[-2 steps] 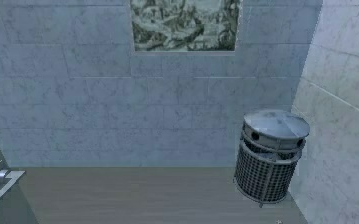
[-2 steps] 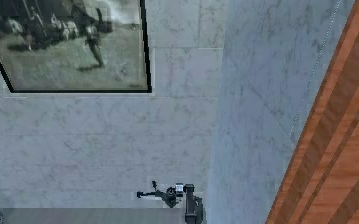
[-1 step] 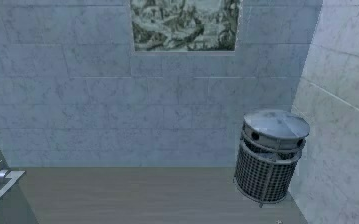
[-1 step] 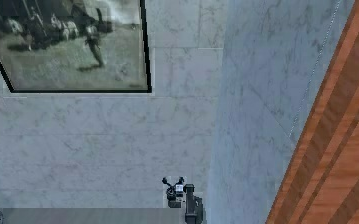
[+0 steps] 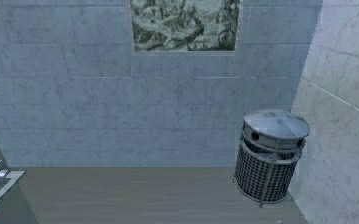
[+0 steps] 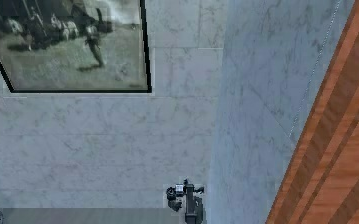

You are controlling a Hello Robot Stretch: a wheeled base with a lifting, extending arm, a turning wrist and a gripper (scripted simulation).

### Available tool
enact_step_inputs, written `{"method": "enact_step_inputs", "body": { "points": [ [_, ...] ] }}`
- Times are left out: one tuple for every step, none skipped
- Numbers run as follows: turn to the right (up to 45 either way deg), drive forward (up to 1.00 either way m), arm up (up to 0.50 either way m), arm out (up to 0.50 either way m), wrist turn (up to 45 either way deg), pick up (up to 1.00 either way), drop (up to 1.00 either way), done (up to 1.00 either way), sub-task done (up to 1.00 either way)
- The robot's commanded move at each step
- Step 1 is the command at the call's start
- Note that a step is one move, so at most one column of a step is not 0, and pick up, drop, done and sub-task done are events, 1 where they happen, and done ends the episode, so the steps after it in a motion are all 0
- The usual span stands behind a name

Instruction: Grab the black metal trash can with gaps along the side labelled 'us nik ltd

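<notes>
Saw black slatted trash can upright on floor, right of wall picture; spotted jaws low against bare wall, grasping nothing.

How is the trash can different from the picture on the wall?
The trash can is round, and the picture is flat with straight edges. The trash can stands on the floor near the corner, while the picture hangs high on the wall. The trash can is dark mesh with a shiny grey lid, and the picture is pale greenish-grey. Both have some grey in them.
</notes>
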Motion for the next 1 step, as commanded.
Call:
{"method": "enact_step_inputs", "body": {
  "points": [
    [0.0,0.00,-0.30,0.00,0.0,0.00,0.00,0.00,0.00]
  ]
}}
